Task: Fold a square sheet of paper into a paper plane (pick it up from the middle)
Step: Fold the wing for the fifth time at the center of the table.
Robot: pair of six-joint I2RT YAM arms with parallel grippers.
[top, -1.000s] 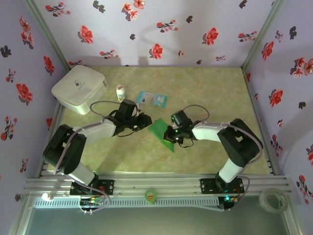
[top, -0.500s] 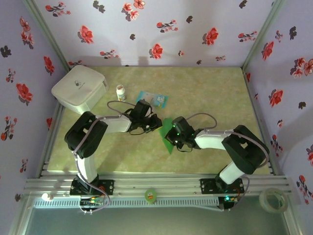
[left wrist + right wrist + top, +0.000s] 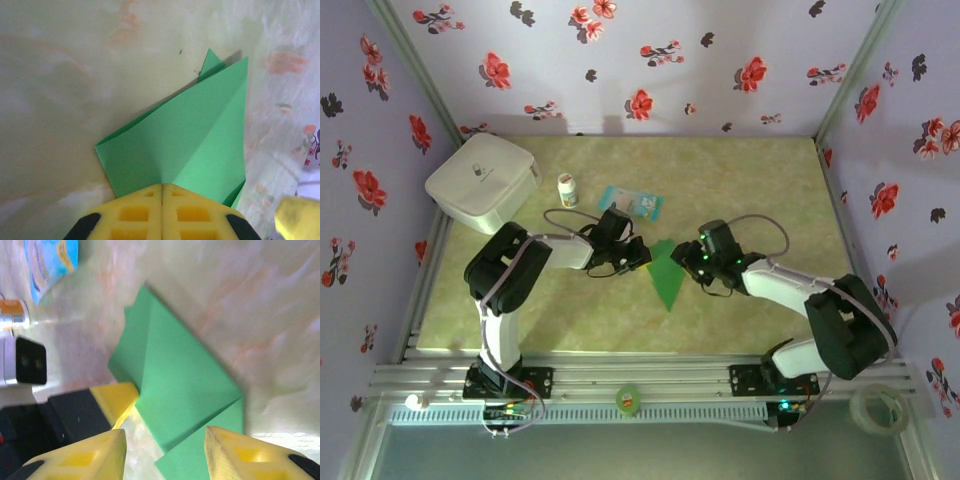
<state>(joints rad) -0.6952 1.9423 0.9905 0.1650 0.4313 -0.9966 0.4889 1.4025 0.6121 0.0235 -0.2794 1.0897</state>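
1. The green sheet of paper (image 3: 666,280) lies near the middle of the tabletop (image 3: 750,190), between the two hands. It is folded into a layered, roughly triangular shape, with the narrow point towards the near edge and the wide end towards the far side.
2. The left hand (image 3: 638,254) is at the paper's left edge. In the left wrist view its yellow fingers (image 3: 135,212) are pressed together with no gap. The paper's edge runs in under their tips, and the creases meet there, so the hand looks clamped on that edge.
3. The right wrist view shows a yellow fingertip of the left hand touching the paper's left side.
4. The right hand (image 3: 165,437) is on the right side of the paper. Its two yellow fingers stand well apart and grip nothing. The green paper lies flat on the tabletop below the gap between them.
5. A blue-and-white packet (image 3: 632,203) lies just beyond the paper on the far side, apart from it.
6. A small bottle (image 3: 566,189) stands upright to the left of the packet.
7. A white box (image 3: 482,180) sits at the far left corner of the tabletop.
8. A roll of clear tape (image 3: 877,408) rests off the tabletop at the near right.
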